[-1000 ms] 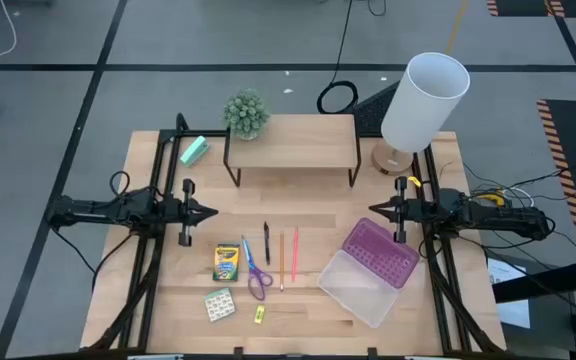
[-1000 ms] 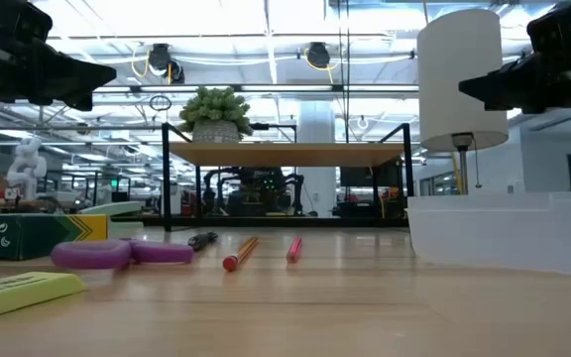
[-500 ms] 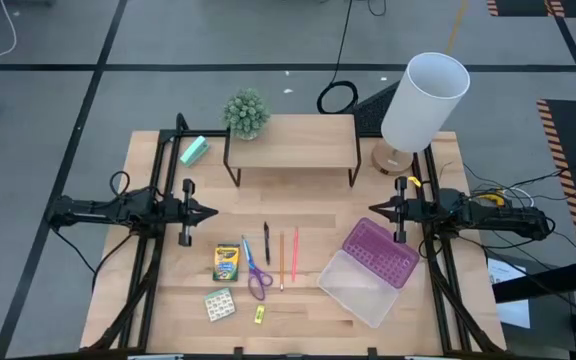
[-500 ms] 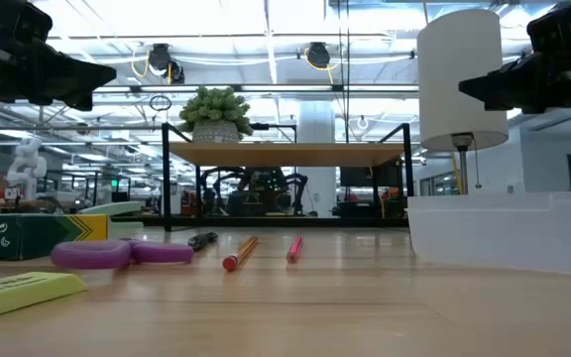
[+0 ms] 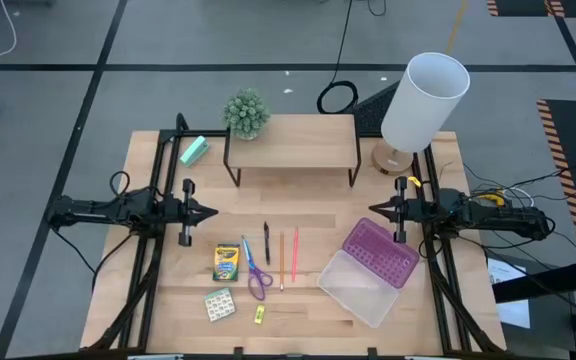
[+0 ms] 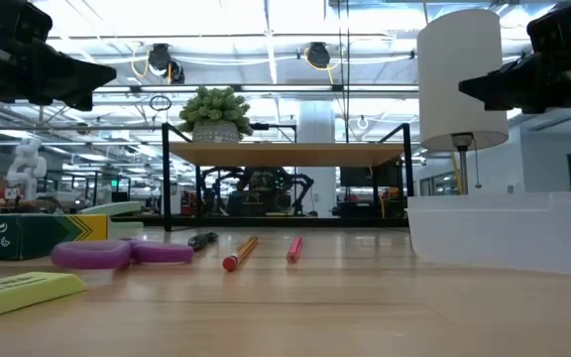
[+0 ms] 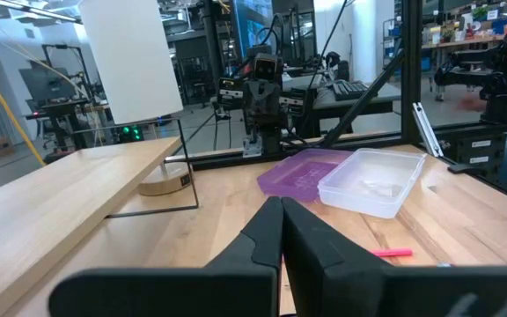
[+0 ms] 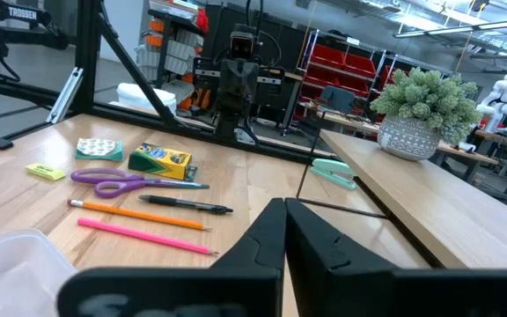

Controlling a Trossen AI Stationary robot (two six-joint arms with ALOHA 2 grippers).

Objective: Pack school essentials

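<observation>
Pink pencil [image 5: 295, 252], orange pencil [image 5: 281, 259], black pen [image 5: 266, 242] parallel, lengthwise front-to-back

A potted plant [image 5: 246, 113] stands on the wooden shelf [image 5: 293, 143] at the worktop's [image 5: 308, 300] far edge, a mint-green block [image 5: 194, 151] and white lamp [image 5: 423, 100] flanking it.

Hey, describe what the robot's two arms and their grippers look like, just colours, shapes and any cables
Both arms are slim, dark and jointed. The left gripper and right gripper each end in two tapered black fingers. Black cables trail from both arms, and the right arm has a small yellow cable loop by its wrist.
</observation>
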